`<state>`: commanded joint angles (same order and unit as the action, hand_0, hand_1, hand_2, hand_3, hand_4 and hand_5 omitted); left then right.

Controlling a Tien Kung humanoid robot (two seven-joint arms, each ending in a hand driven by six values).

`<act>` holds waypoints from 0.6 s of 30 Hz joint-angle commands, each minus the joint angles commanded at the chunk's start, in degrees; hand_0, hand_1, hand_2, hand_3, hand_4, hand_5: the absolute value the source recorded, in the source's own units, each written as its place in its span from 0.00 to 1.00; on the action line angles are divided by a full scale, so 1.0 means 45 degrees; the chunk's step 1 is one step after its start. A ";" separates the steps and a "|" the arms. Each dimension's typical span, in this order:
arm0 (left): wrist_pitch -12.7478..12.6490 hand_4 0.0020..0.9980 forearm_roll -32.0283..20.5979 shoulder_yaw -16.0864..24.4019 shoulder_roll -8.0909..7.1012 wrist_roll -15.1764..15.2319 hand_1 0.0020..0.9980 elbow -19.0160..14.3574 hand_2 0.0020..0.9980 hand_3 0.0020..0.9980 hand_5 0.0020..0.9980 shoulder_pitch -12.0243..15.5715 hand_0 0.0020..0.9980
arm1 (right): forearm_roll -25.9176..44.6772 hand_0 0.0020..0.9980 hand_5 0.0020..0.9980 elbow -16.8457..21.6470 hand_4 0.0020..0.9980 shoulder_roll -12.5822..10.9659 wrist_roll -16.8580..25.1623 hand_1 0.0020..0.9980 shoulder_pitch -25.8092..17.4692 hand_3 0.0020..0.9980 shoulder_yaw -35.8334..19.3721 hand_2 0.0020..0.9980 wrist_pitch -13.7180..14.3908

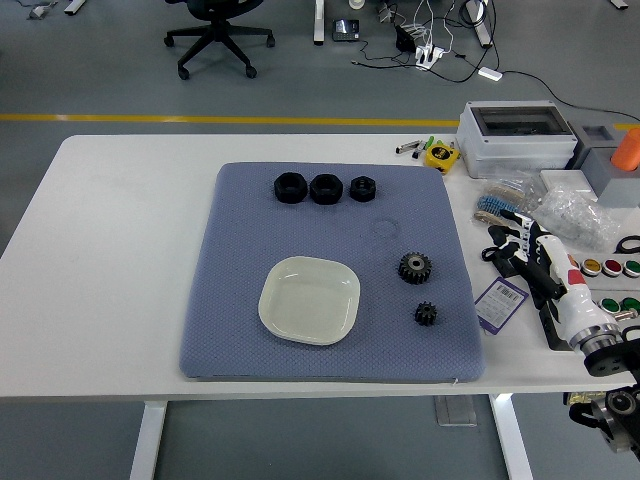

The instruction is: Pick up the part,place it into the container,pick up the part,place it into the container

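While the right hand (560, 290) moves above the table's four o'clock edge, its finger state unclear, two black toothed gears (414, 266) (427, 314) lie on the blue-grey mat (240, 300) at three o'clock of the empty cream square dish (309, 299).

Blue mat (300, 330): woven cloth, matt, dimpled. Cream dish (309, 299): smooth, slightly glossy plastic. Gears (414, 266): dark, matt. Table (110, 240): smooth white.
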<state>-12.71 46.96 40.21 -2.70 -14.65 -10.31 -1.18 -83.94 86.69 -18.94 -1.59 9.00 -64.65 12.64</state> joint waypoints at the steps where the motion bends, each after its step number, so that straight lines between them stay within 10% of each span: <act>1: -0.0002 0.72 -0.0020 -0.0014 0.0000 0.0003 0.61 0.0000 0.66 0.73 0.72 -0.0006 0.60 | -0.0248 0.72 0.48 0.0041 1.00 -0.0051 -0.0006 0.73 0.0061 0.85 0.0057 0.81 -0.0144; 4: -0.0005 0.72 -0.0146 -0.0110 -0.0004 0.0031 0.61 0.0000 0.66 0.73 0.72 -0.0026 0.60 | -0.1572 0.72 0.48 0.0182 1.00 -0.0249 -0.0012 0.73 0.0328 0.85 0.0312 0.81 -0.0763; 5: -0.0006 0.72 -0.0185 -0.0137 -0.0004 0.0038 0.60 0.0000 0.65 0.73 0.72 -0.0033 0.60 | -0.1986 0.71 0.30 0.0222 1.00 -0.0327 -0.0024 0.69 0.0441 0.80 0.0426 0.79 -0.0952; 18: -0.0015 0.72 -0.0461 -0.0390 -0.0006 0.0088 0.61 0.0000 0.65 0.73 0.72 -0.0140 0.60 | -0.8563 0.65 0.20 0.0178 0.98 -0.1611 -0.0541 0.64 0.2806 0.68 0.3282 0.71 -0.2788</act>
<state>-12.77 44.89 38.46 -2.73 -14.26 -10.31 -1.81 -122.47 87.49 -26.19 -4.03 21.63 -49.88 0.09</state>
